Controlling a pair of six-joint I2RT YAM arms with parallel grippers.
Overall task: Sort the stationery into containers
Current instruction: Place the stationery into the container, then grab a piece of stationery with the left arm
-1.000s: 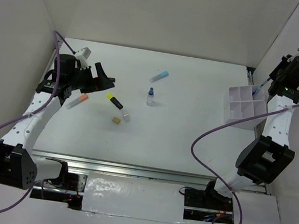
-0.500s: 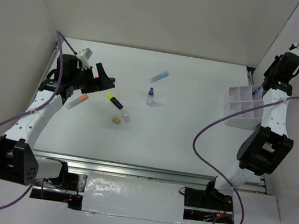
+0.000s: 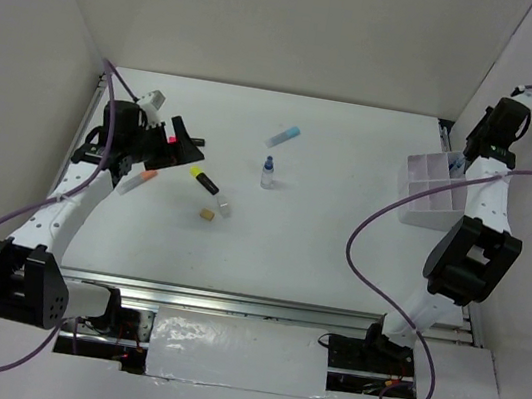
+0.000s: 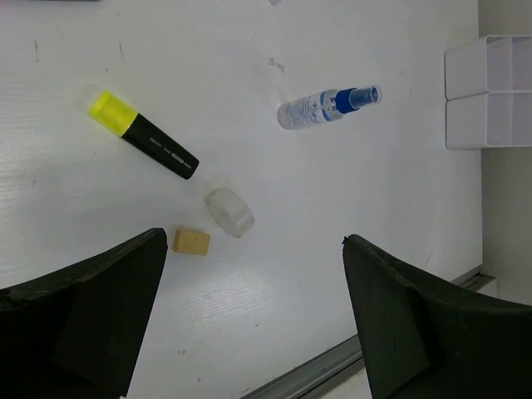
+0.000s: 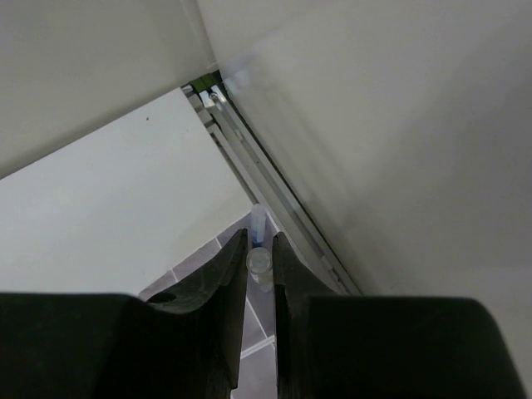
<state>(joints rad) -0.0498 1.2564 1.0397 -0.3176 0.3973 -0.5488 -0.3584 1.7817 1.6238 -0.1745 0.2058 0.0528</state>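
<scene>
Left gripper (image 4: 253, 245): jaws wide, empty. Right gripper (image 5: 260, 241): clamped on thin pen (image 5: 258, 220) above tray (image 3: 420, 173), 3 o'clock in top view.

Top external: fixed high above and behind both arm bases, tilted down over the whole bench (image 3: 340, 242).

Left wrist: well above the bench, facing down past the wide-spread left end effector (image 4: 253, 237). Yellow highlighter (image 4: 143, 146) and bottle (image 4: 326, 106) beyond its tips, both shared with overhead.

Right wrist: close, staring down along the thin pen (image 5: 259, 264) pinched in the right end effector (image 5: 260, 241), onto the tray (image 5: 258, 349) below. Tray shared with both other views.
</scene>
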